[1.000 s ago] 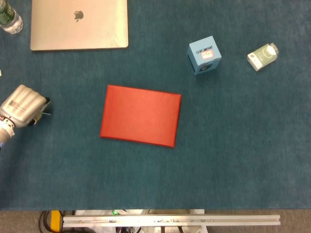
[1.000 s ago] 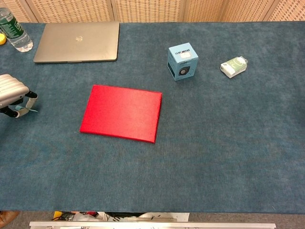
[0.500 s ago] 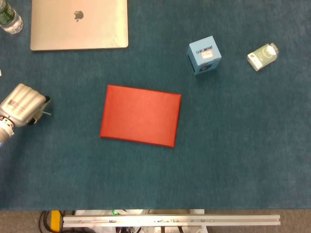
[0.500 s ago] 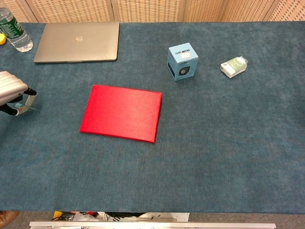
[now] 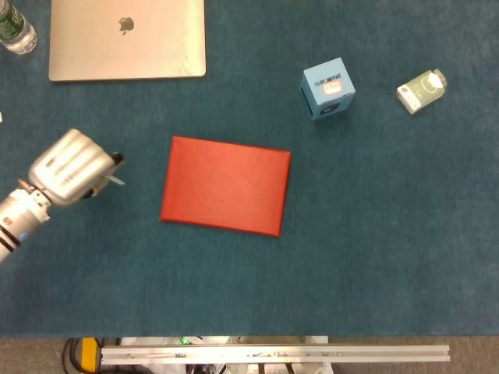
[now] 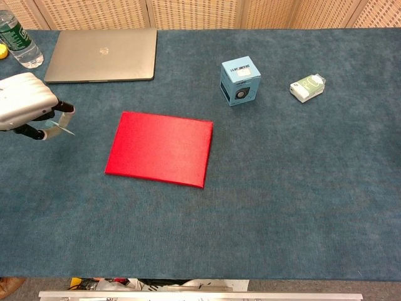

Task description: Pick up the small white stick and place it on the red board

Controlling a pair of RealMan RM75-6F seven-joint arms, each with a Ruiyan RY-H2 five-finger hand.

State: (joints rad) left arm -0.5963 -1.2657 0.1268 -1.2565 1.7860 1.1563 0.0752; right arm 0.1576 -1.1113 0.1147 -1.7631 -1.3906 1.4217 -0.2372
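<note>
The red board [image 5: 226,185] [image 6: 160,148] lies flat near the middle of the blue table. My left hand [image 5: 72,166] [image 6: 28,106] hovers to its left, fingers curled, and pinches the small white stick [image 5: 113,179] [image 6: 64,130]. The stick's tip pokes out toward the board, still short of its left edge. My right hand is in neither view.
A closed silver laptop [image 5: 127,38] [image 6: 101,54] lies at the back left with a water bottle [image 5: 14,29] [image 6: 17,40] beside it. A blue box [image 5: 327,88] [image 6: 240,81] and a small white-green pack [image 5: 421,89] [image 6: 307,87] sit at the back right.
My left hand has moved right toward the red board and slightly up, carrying the white stick with it. Nothing else has shifted.
</note>
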